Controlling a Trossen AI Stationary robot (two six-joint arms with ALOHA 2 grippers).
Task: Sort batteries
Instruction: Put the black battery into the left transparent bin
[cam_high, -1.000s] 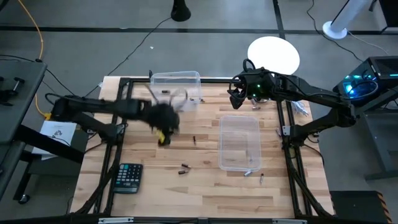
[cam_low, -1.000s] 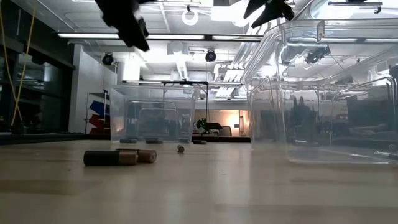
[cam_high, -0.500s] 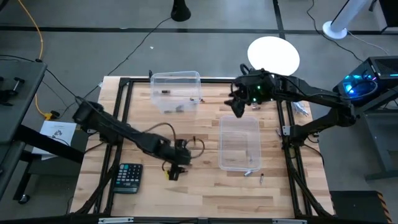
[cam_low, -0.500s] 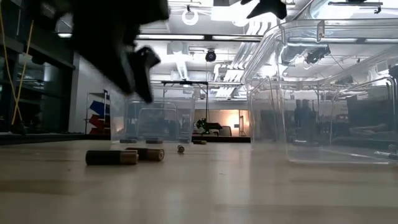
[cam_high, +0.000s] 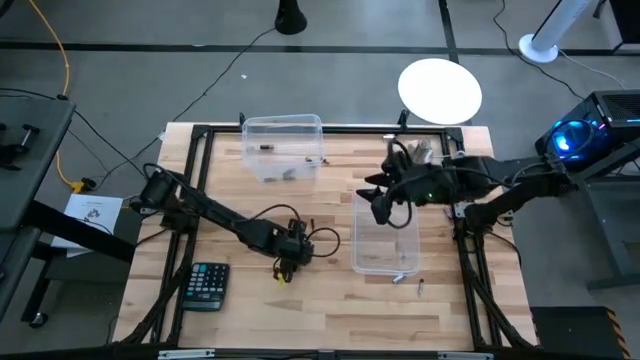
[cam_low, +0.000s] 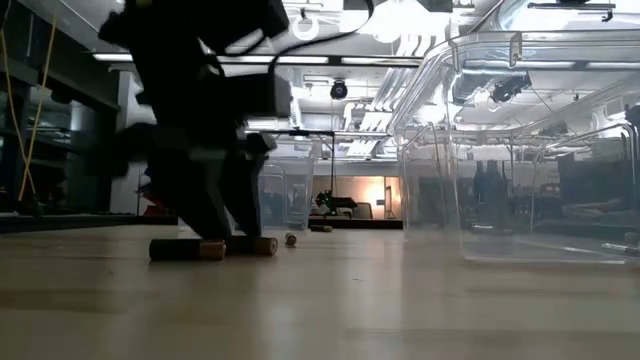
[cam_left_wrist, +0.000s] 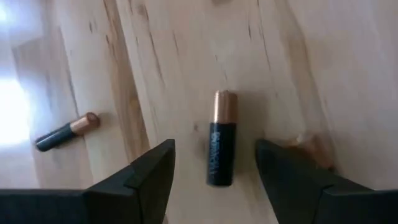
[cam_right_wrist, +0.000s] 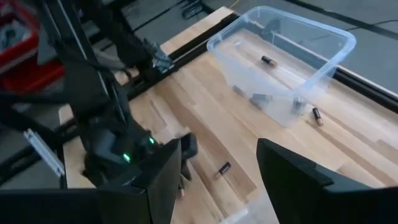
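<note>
left gripper (cam_left_wrist: 214, 163) low over wood surface (cam_high: 330, 310), spread wide astride a black/copper battery (cam_left_wrist: 221, 138) lying flat, not touching it. 2nd battery (cam_left_wrist: 67, 131) nearby. right gripper (cam_high: 383, 205) wide apart, nothing in it, above near bin (cam_high: 385, 232) rim. far bin (cam_right_wrist: 283, 59) w/ several batteries inside; a few more loose on surface.
</note>
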